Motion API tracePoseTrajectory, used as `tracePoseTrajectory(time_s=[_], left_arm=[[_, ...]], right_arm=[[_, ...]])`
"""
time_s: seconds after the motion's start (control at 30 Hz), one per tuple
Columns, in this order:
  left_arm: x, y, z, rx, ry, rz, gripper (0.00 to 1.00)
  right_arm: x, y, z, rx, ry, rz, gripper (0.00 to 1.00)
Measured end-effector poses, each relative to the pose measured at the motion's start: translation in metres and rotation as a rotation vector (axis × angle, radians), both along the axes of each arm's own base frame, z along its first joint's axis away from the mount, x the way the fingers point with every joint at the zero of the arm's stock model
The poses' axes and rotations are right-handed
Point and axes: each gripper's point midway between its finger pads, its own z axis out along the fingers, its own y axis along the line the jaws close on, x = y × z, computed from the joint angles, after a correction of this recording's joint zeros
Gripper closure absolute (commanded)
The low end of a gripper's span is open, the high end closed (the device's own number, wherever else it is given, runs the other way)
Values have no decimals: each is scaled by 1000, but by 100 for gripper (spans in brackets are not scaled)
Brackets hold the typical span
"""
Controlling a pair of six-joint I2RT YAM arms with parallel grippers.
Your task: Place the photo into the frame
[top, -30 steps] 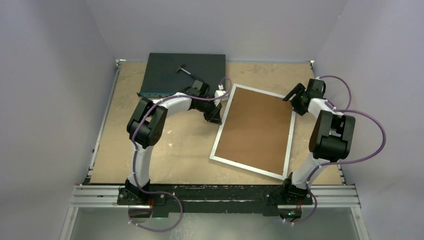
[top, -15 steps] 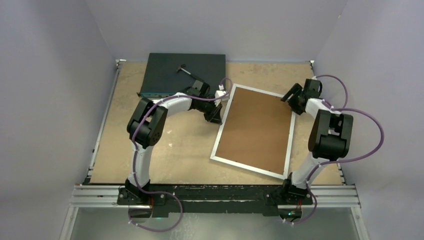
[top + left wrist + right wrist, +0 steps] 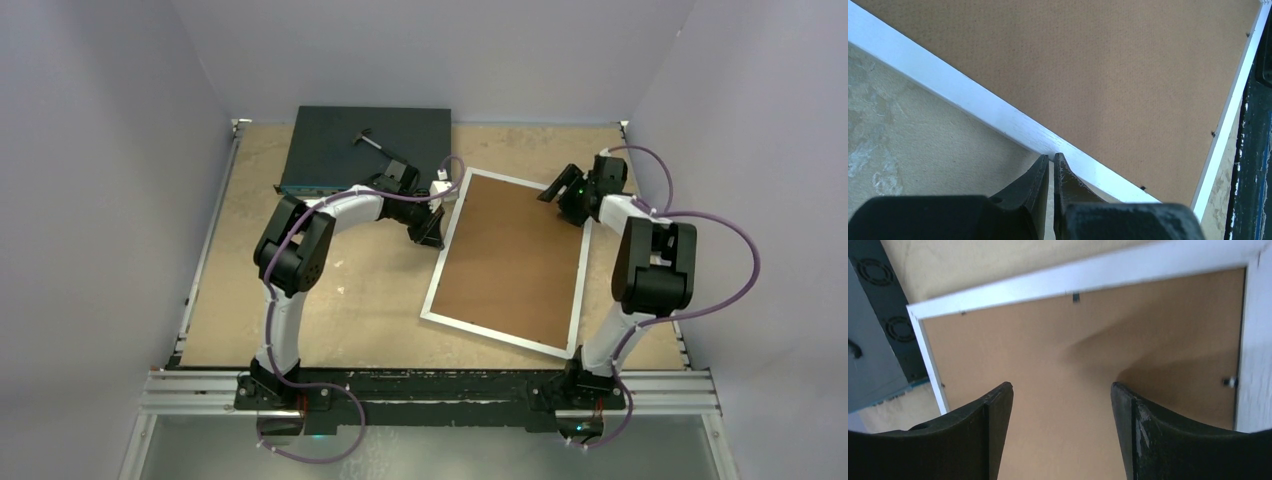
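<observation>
Although a blue strip runs along the front face of the dark box (image 3: 365,150) at the bench's far left corner, whatever is printed on it is too small to read. The frame (image 3: 495,336) lies flat and skewed on the right half of the bench (image 3: 330,290), back side up. Its thin white border encloses a brown backing board (image 3: 510,260), and the photo cannot be seen in any view.

The frame's far left corner sits near the box's right end. Its near right corner reaches almost to the bench's near edge, beside the right arm's base. Bare bench lies open along the frame's left side and toward the near left corner.

The left gripper (image 3: 1051,162) has its claw pressed together, the tips touching the outer edge of the frame's left border and pinching nothing. The right gripper (image 3: 1062,387) is spread wide above the backing board by the frame's far right corner, holding nothing.
</observation>
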Motion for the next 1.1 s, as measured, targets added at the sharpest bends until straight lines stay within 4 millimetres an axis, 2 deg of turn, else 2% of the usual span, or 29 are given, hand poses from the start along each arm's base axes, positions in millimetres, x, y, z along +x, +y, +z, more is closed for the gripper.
tracePoseTrajectory(time_s=[0.1,0.17,0.27,0.33,0.43,0.53,0.6,0.8,1.1], left_arm=[[0,0,0,-1,3,2,94],[0,0,1,-3,8,6,90],[1,3,1,2,11,14,81],[3,9,-5,31,10,34,80],[-3,18,-15,64,42,46,78],[-3,19,-15,65,45,47,76],[-4,19,-15,62,47,46,74],[-7,17,-12,53,61,47,70],[-11,12,-9,45,82,52,68]], right_arm=[[-19,5,4,7,57,4,24],[-30,6,11,4,73,1,21],[-47,2,25,-18,74,-24,18],[-60,-3,30,-33,78,-47,18],[-85,-9,22,-35,123,-77,18],[-121,-20,3,-33,218,-124,18],[-138,-24,-2,-28,260,-147,18],[-147,-35,12,-51,238,-180,19],[-152,-37,9,-57,258,-171,20]])
